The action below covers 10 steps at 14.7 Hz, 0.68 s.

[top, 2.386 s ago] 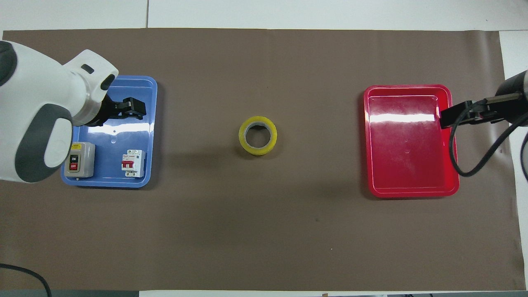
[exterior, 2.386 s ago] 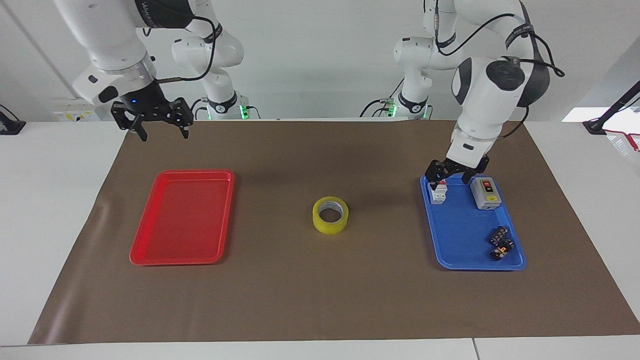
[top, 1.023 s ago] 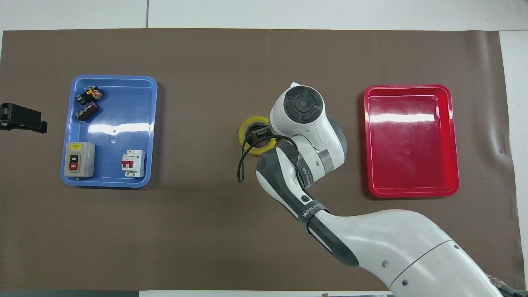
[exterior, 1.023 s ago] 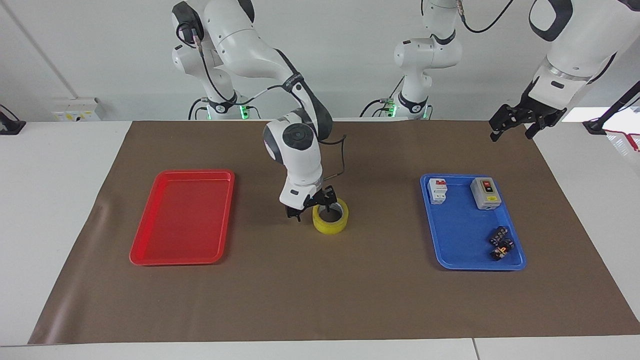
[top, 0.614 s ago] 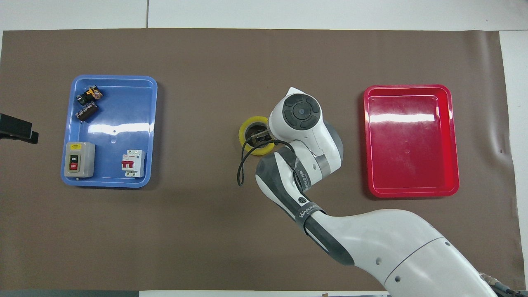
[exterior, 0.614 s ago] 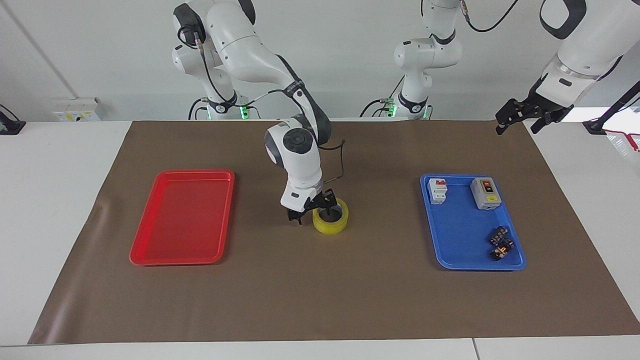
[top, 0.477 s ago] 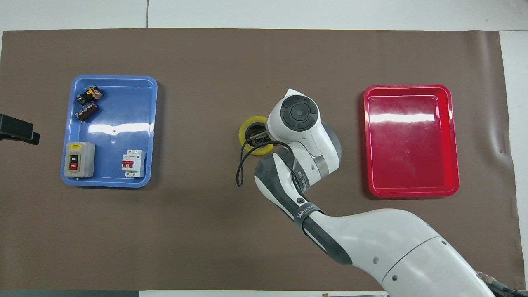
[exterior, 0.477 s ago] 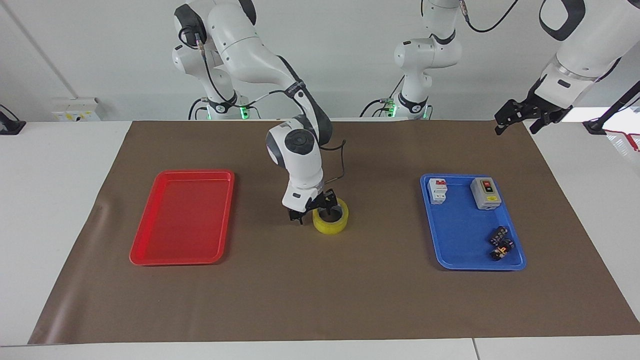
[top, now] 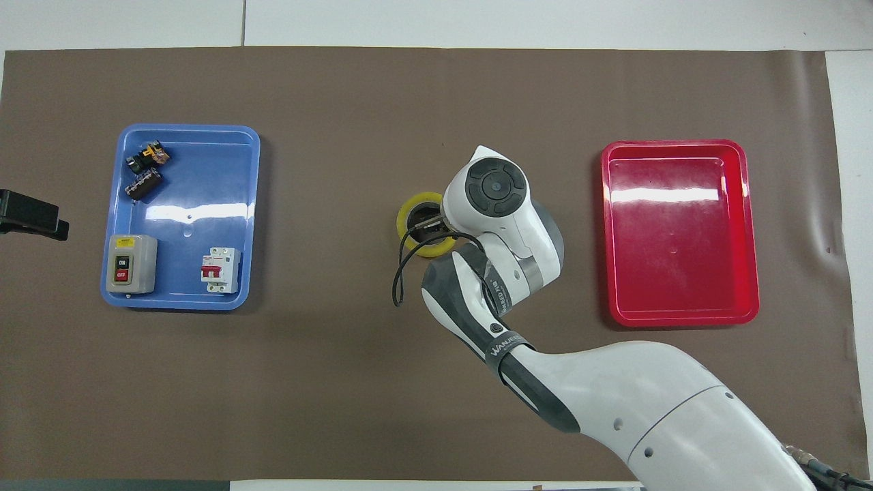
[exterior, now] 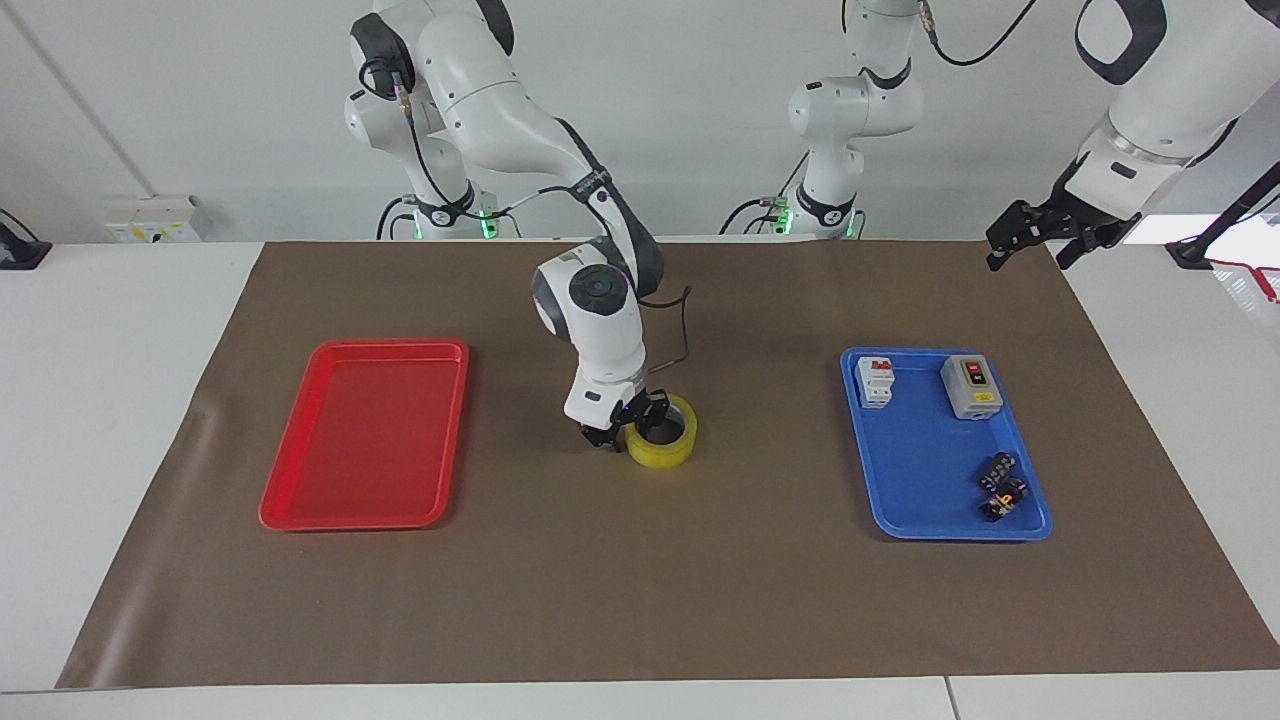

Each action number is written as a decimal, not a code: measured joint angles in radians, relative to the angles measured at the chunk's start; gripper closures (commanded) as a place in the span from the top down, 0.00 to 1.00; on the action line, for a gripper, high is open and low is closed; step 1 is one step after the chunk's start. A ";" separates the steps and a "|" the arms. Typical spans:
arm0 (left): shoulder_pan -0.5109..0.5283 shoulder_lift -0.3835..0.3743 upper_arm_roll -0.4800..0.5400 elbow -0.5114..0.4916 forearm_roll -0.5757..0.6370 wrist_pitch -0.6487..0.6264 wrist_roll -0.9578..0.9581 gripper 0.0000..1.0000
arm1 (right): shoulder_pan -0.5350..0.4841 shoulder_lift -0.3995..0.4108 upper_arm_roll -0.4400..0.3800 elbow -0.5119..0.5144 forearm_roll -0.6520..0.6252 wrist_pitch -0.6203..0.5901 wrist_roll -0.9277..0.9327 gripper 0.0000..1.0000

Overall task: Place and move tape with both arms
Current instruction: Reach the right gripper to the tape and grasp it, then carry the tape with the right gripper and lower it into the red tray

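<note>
Tape [exterior: 662, 432] sits flat on the brown mat [exterior: 640, 600] in the middle of the counter, between the red tray [exterior: 365, 445] and the blue tray [exterior: 945, 450], as the facing view shows. The right gripper [exterior: 626, 420] is down at the tape, one finger inside the ring's hole and one outside its wall, still closing on the wall. The left gripper [exterior: 1035, 235] hangs high over the mat's edge at the left arm's end, and its fingers are wide apart.

From the overhead view, the right arm [top: 614, 402] covers part of the tape [top: 411, 211]. The blue tray [top: 252, 218] holds a grey switch box [top: 131, 263], a white breaker [top: 220, 270] and small dark parts [top: 144, 174]. The left gripper [top: 31, 215] shows at the picture's edge beside the blue tray.
</note>
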 measured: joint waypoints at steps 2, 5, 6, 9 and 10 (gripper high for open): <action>-0.001 0.000 0.000 0.000 0.000 0.000 0.000 1.00 | 0.000 -0.004 0.000 0.006 0.000 -0.015 0.000 0.00; -0.002 -0.001 0.000 -0.001 0.000 0.000 0.000 1.00 | -0.001 -0.003 -0.001 0.024 0.000 -0.057 0.000 0.00; -0.002 -0.001 0.000 -0.001 0.000 0.001 0.000 1.00 | -0.002 -0.003 -0.003 0.038 0.000 -0.080 0.000 0.00; -0.003 -0.001 -0.001 -0.001 0.000 0.001 0.000 1.00 | -0.030 -0.013 -0.013 0.082 -0.004 -0.158 0.000 0.00; -0.003 -0.001 -0.001 -0.001 0.000 0.001 0.000 1.00 | -0.050 -0.025 -0.015 0.093 -0.015 -0.189 0.000 0.00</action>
